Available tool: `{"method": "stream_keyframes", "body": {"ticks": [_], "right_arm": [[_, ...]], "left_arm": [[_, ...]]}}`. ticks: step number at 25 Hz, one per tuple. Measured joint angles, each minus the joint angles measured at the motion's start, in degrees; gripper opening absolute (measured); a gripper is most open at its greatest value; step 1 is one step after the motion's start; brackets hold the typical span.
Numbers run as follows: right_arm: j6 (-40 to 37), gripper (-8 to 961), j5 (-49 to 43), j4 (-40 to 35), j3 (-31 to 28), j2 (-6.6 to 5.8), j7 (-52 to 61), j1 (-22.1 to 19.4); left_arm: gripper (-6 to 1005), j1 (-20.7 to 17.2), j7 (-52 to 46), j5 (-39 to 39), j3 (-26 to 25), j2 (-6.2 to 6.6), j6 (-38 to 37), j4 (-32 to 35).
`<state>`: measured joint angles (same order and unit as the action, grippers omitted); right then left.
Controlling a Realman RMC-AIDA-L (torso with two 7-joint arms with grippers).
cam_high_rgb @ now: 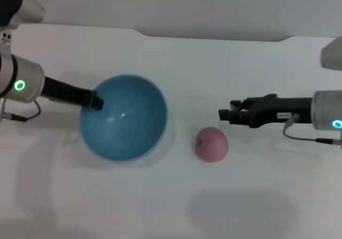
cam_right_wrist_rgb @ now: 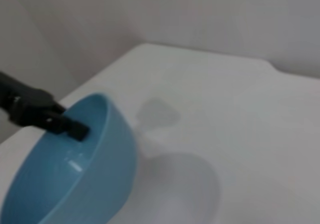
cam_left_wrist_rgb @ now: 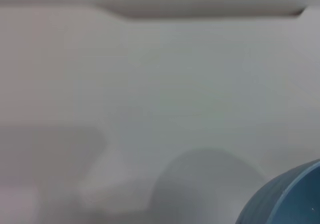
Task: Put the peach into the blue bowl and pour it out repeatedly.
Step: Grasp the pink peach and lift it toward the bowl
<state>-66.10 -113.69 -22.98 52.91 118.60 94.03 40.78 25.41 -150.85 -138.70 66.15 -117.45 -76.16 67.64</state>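
Currently the peach lies on the white desk, outside the blue bowl and at about three o'clock from it in the head view, a small gap of bare desk between them. So the fruit is out and the bowl holds nothing; judging from that, a pour-out looks finished and the next putting-in is yet to begin, though how many rounds are done cannot be read. The left gripper is clamped on the bowl's rim at about ten o'clock, one finger inside the wall, and the bowl is tipped with its mouth toward the peach; the right wrist view shows it lifted above its own shadow. The right gripper hovers at about one o'clock from the peach, close above it and not touching, holding nothing; its fingers are partly open. The left wrist view shows only a cut-off edge of the bowl and blurred desk; the peach appears in neither wrist view.
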Motion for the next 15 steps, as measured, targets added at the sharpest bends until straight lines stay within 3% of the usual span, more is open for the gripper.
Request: {"method": "stream_keyframes", "body": {"ticks": [7,9,14,15], "right_arm": [[4.6,493,0.1,5.0,5.6,0.32,2.1,2.4],[5.2,493,0.1,6.1,5.8,0.36,2.1,2.5],[5.6,491,0.0,7.3,5.9,0.4,2.1,2.4],[5.7,491,0.0,7.4,5.9,0.4,2.1,2.3]], "left_arm": [[50,0.8,-3.4,-3.5,1.1,-0.14,-2.8,-0.2],[50,0.9,-3.6,-3.7,2.1,-0.21,-2.9,-0.2],[168,1.6,-3.7,-3.4,2.3,-0.39,-2.3,-0.3],[127,1.8,-3.7,-3.4,2.4,-0.4,-2.3,-0.4]]}}
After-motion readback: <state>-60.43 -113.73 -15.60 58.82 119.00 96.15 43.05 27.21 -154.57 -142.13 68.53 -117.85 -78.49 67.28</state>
